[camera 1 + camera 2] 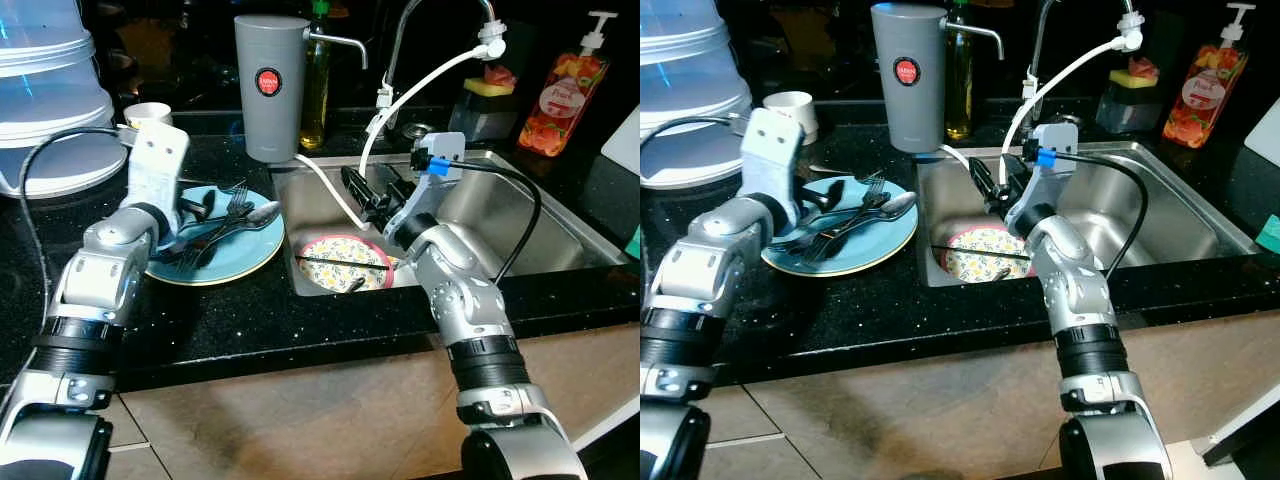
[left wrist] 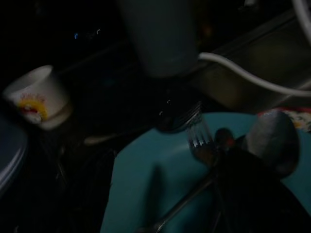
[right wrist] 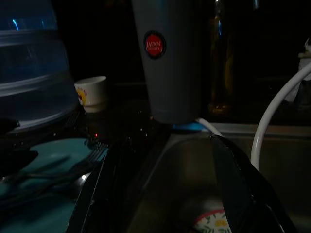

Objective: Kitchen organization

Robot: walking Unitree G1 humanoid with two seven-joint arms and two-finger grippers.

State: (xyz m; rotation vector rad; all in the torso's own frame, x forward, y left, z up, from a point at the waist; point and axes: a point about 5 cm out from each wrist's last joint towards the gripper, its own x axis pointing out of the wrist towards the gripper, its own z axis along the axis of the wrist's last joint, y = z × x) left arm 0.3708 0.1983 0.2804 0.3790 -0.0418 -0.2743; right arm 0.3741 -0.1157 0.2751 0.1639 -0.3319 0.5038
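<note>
Both arms reach forward. My right claw (image 1: 362, 195), released, over sink (image 1: 560, 235) with floral plate (image 1: 345, 262); left claw (image 1: 200, 212), grip unclear, on blue plate (image 1: 245, 258) holding cutlery (image 1: 235, 215).

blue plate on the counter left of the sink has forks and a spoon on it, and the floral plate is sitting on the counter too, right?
Not quite: the floral plate lies in the sink, as the left eye view shows. The blue plate on the counter does hold the forks and spoon.

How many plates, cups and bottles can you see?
Plates: 2, the blue plate on the counter and the flowery plate in the sink.
Cups: 1, the white cup.
Bottles: 2, the oil bottle and the soap bottle.
Total: 5
</note>
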